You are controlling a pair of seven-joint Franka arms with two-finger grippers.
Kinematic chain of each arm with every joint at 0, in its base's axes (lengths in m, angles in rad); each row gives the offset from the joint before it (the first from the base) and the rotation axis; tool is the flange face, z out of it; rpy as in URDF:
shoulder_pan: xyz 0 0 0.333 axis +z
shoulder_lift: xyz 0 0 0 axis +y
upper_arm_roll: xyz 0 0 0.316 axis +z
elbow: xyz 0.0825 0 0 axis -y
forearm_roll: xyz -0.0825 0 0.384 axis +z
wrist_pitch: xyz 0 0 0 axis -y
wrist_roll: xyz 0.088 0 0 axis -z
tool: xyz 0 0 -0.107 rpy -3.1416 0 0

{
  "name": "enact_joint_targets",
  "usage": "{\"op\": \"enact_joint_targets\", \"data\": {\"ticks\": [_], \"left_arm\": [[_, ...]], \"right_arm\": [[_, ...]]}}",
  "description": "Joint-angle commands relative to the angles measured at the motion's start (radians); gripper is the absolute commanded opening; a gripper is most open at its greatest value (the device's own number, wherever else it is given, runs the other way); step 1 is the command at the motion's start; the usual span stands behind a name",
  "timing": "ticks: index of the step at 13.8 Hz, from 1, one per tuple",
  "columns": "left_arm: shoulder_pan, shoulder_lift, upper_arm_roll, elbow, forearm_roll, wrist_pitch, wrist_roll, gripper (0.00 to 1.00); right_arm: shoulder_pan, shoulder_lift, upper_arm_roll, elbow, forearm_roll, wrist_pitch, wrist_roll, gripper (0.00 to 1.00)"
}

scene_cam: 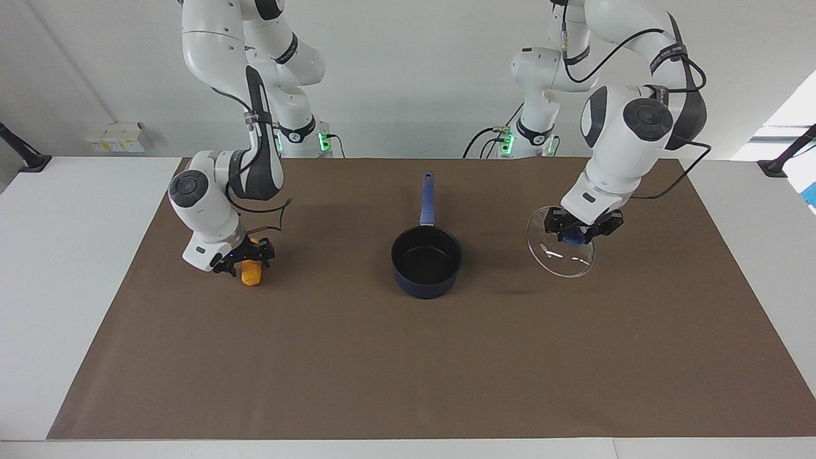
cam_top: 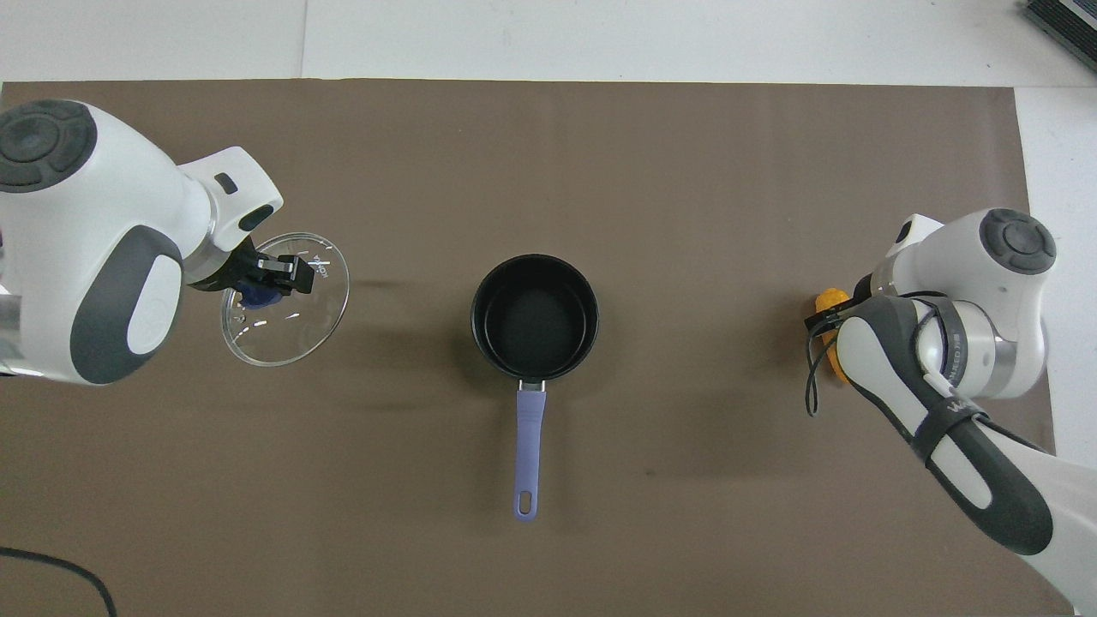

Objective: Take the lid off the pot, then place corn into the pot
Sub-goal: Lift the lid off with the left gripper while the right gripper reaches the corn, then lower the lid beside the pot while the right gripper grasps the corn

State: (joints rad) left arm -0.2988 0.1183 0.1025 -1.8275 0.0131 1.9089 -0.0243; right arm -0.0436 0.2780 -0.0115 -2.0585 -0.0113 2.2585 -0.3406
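The dark blue pot [scene_cam: 426, 260] stands open at the middle of the mat, black inside, its long handle [scene_cam: 427, 199] pointing toward the robots; it also shows in the overhead view [cam_top: 534, 315]. My left gripper [scene_cam: 577, 237] [cam_top: 261, 291] is shut on the blue knob of the clear glass lid [scene_cam: 564, 261] [cam_top: 291, 330]. It holds the lid tilted above the mat, beside the pot toward the left arm's end. The yellow-orange corn [scene_cam: 250, 274] [cam_top: 828, 302] lies on the mat toward the right arm's end. My right gripper [scene_cam: 247, 258] is open, low, astride the corn.
The brown mat [scene_cam: 408, 370] covers most of the white table. Small white boxes [scene_cam: 115, 137] sit by the wall past the right arm's end. A black cable [cam_top: 51, 566] hangs from the left arm above the mat's corner.
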Motion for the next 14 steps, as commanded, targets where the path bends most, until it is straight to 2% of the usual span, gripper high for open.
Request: {"op": "enact_joint_targets", "data": {"ticks": [1,3,4,6,8,11,14], "left_arm": [[0.070,-0.115,-0.011,-0.166,0.001,0.097,0.110,0.00],[0.116,-0.132,-0.009,-0.211,0.001,0.122,0.185,0.00],[0.145,-0.140,-0.009,-0.231,0.001,0.133,0.223,0.00],[0.190,-0.146,-0.009,-0.281,0.002,0.176,0.289,0.00],[0.225,-0.158,-0.009,-0.357,0.007,0.266,0.349,0.00],[0.279,-0.154,-0.010,-0.455,0.007,0.380,0.404,0.00],[0.308,-0.215,-0.009,-0.582,0.007,0.449,0.441,0.00]], "right_arm": [[-0.001,-0.007,0.004,-0.005,0.004,-0.008,0.043,0.00],[-0.001,-0.003,0.004,0.017,0.002,-0.020,0.049,0.00],[0.002,-0.006,0.007,0.052,0.002,-0.068,0.055,0.00],[0.013,-0.032,0.018,0.154,0.002,-0.221,0.183,0.00],[0.033,-0.068,0.042,0.234,0.005,-0.325,0.297,0.00],[0.036,-0.069,0.094,0.418,0.010,-0.518,0.446,0.00],[0.037,-0.065,0.154,0.501,0.059,-0.562,0.599,0.00]]}}
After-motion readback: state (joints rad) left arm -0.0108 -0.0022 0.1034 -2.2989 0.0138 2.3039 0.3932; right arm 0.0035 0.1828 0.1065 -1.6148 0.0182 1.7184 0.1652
